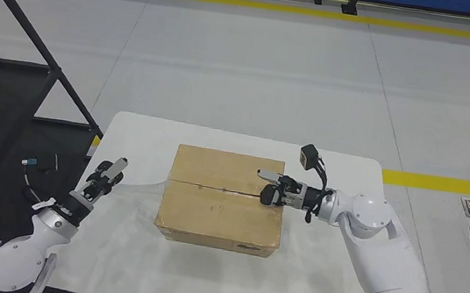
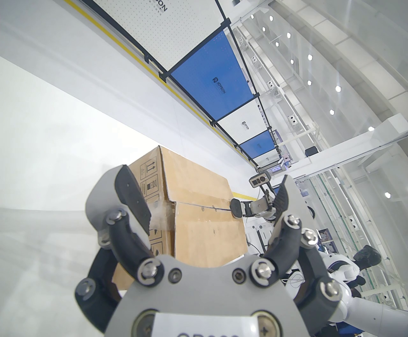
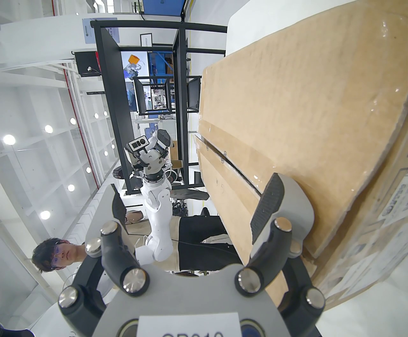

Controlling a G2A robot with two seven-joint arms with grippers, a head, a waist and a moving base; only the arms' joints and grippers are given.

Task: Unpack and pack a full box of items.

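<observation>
**Closed box at mid-bench, both tools spread wide**

A white bench (image 1: pixel 142 148) carried the work, its rounded top reaching from the left arm's side across to the right arm's.

On it, about at the middle, sat a brown cardboard box (image 1: pixel 224 198), the biggest thing on the surface. Its two top flaps were down and met in a seam that ran left to right across the lid. Glossy clear tape glinted along that seam in the right wrist view (image 3: pixel 302 95). From the left wrist view the box (image 2: pixel 204 223) showed its left end, printed with handling symbols, and some torn tape at the left end of the seam.

The right tool (image 1: pixel 267 188) was at the right end of the box, level with the lid. Its jaws stood wide apart (image 3: pixel 194 188), gripping nothing. One finger (image 3: pixel 271 204) lay against the lid right at the seam's right end, while the other was held clear of the cardboard.

The left tool (image 1: pixel 114 167) hung over the bench to the left of the box, apart from it and aimed at its left end. Its jaws were likewise spread wide (image 2: pixel 207 182) and held nothing.
</observation>
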